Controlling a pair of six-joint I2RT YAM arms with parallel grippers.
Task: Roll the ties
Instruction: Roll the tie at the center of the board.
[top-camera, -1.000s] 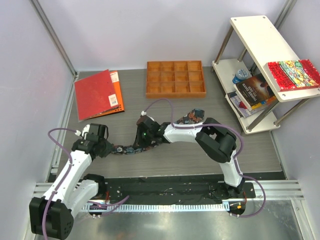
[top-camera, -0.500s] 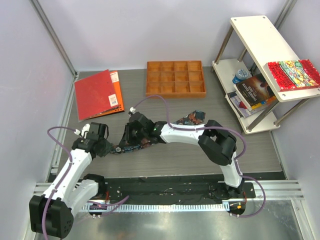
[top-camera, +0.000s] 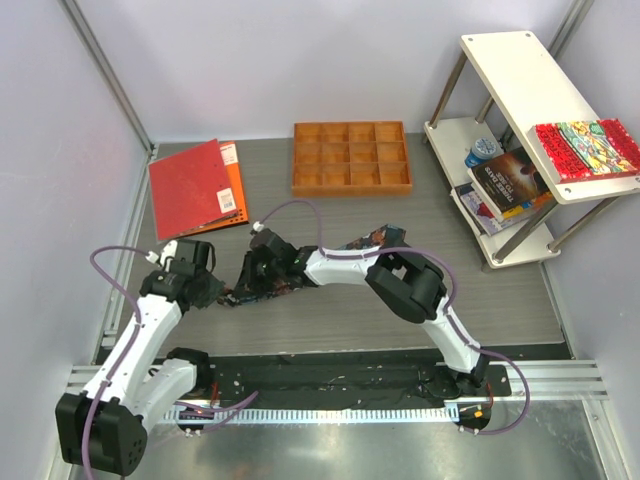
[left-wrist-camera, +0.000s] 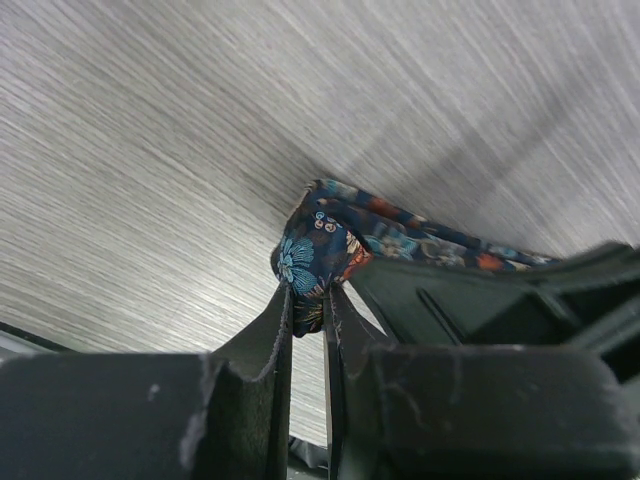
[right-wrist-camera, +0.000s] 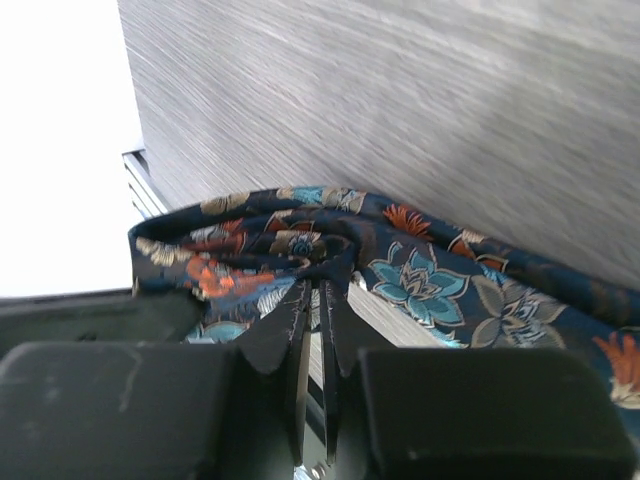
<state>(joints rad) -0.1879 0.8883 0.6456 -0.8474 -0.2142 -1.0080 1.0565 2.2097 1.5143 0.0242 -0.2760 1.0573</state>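
Observation:
The tie is dark navy with orange, teal and white flowers; it lies across the grey table from centre left to behind the right arm. My left gripper is shut on the tie's narrow end, a folded lump pinched between its fingertips. My right gripper sits just to the right of it, its jaws nearly together on a bunched fold of the tie. Both grippers are close together at the tie's left end. The right arm hides the tie's middle in the top view.
A wooden tray with compartments stands at the back centre. A red book on an orange one lies at the back left. A white shelf unit with books stands at the right.
My right gripper has slid leftward along the tie toward the left gripper, bunching the fabric, and its jaws have narrowed slightly. The left gripper has stayed shut and barely moved.

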